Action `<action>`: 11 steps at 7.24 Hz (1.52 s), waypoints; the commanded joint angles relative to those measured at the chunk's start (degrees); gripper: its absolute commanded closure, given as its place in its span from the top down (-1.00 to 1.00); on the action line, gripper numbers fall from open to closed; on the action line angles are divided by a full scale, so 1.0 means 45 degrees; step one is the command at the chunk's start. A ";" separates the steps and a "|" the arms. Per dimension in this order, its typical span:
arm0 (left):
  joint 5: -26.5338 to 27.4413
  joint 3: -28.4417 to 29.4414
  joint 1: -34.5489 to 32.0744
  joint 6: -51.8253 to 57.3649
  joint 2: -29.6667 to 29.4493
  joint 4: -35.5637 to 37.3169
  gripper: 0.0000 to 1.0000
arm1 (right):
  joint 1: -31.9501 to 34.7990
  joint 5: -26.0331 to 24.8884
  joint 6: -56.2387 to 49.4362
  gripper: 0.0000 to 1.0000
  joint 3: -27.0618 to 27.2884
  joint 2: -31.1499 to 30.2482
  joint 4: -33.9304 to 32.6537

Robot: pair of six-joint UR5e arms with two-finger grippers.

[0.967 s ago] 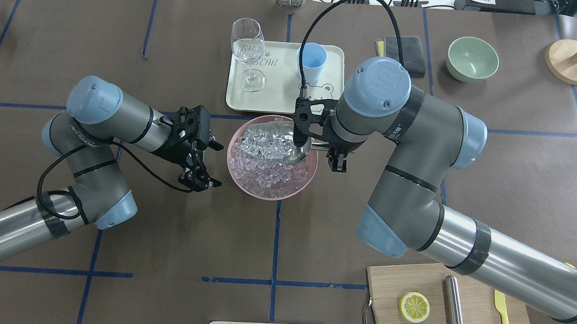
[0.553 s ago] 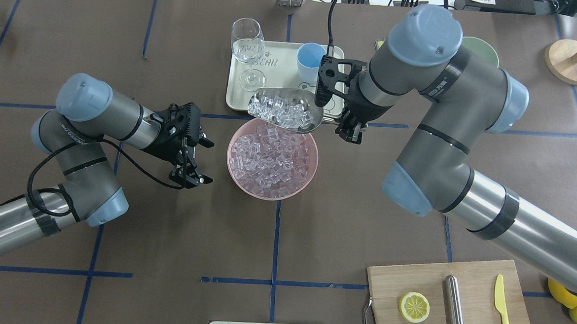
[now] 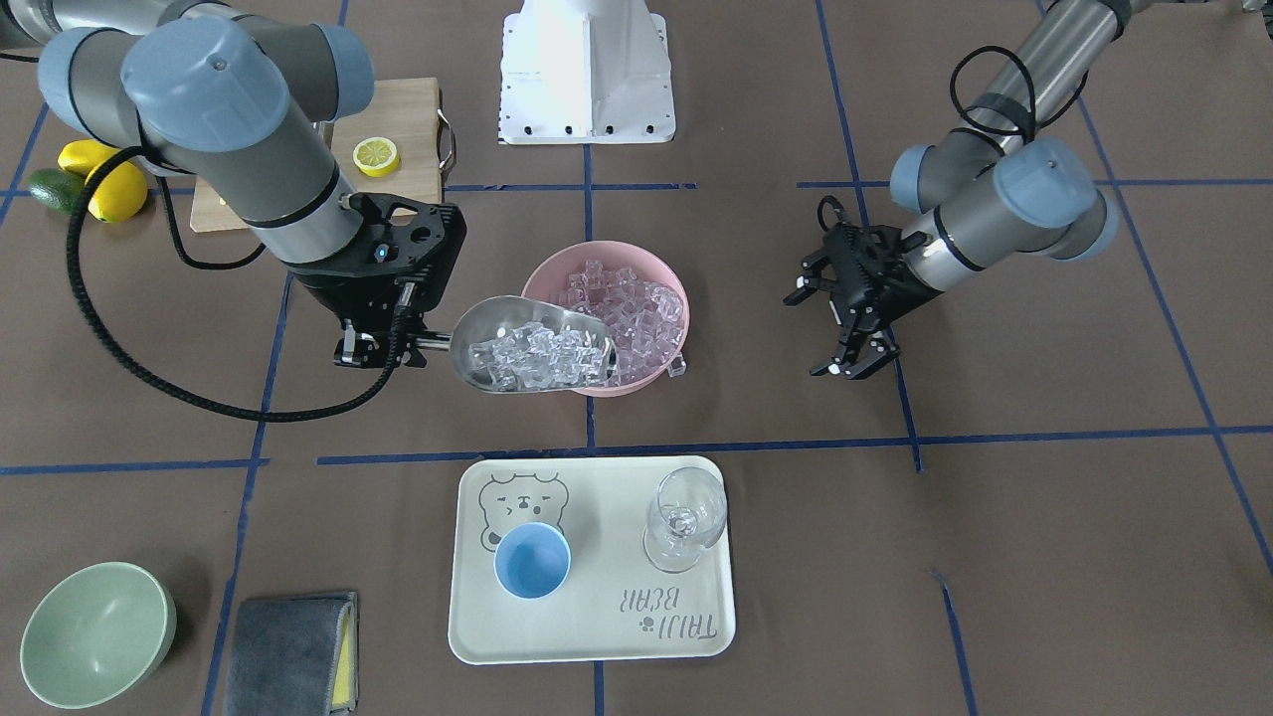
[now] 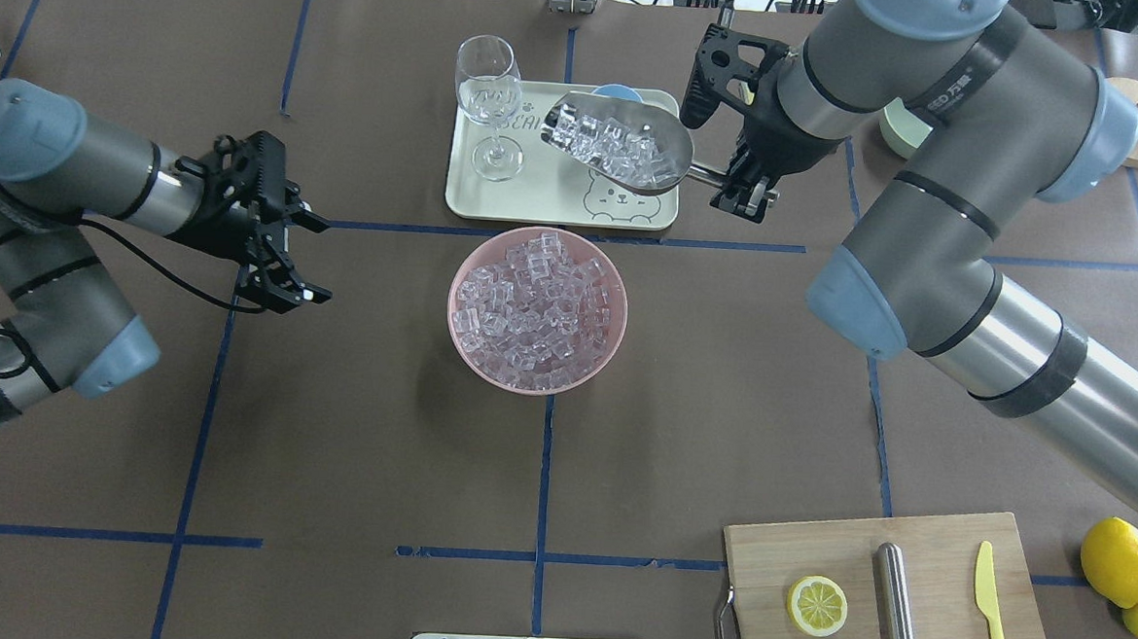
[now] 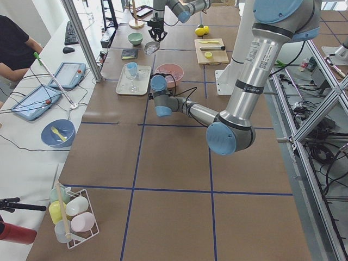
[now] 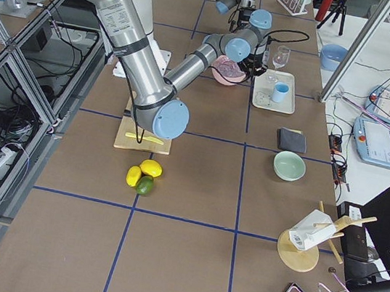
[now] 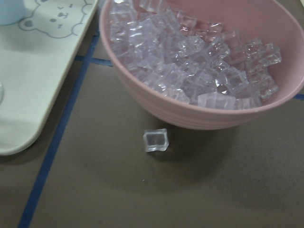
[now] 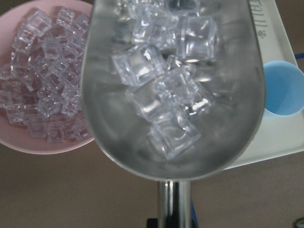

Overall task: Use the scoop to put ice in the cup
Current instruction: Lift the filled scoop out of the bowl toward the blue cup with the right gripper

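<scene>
- Now the right jaws are clenched on the thin handle of the scoop (image 3: 527, 348); the scoop is held up in the air, its open side up
- ice (image 8: 166, 90) fills the scoop; more ice sits heaped in the pink bowl (image 4: 460, 353) on the desk (image 4: 347, 464)
- one loose cube (image 7: 156, 140) lies on the desk, just beside the bowl
- the cup (image 3: 532, 560) stands upright on the pale tray (image 3: 597, 636), near the wine glass (image 3: 684, 522)
- the left jaws are spread wide and hold nothing; they hang over the desk, well apart from the bowl
</scene>
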 commanded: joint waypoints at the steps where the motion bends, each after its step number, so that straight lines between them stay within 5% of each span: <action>1: -0.0067 -0.0296 -0.1852 -0.0328 0.1376 0.0031 1.00 | 0.0584 -0.0113 0.0050 -1.00 0.0250 -0.0002 -0.1652; 2: -0.0126 -0.0433 -0.2828 -0.0328 0.1866 0.0437 1.00 | 0.0625 -0.0422 0.0166 -1.00 0.0231 0.0018 -0.2160; 6: -0.0243 -0.2755 -0.6112 -0.0309 0.2769 0.6329 1.00 | 0.0353 -0.1187 0.2716 -1.00 -0.1012 0.0813 -0.3396; 11: -0.0166 -0.3013 -0.7659 -0.0368 0.3472 0.7351 1.00 | -0.0156 -0.1148 0.3038 -1.00 -0.2756 0.2203 -0.5129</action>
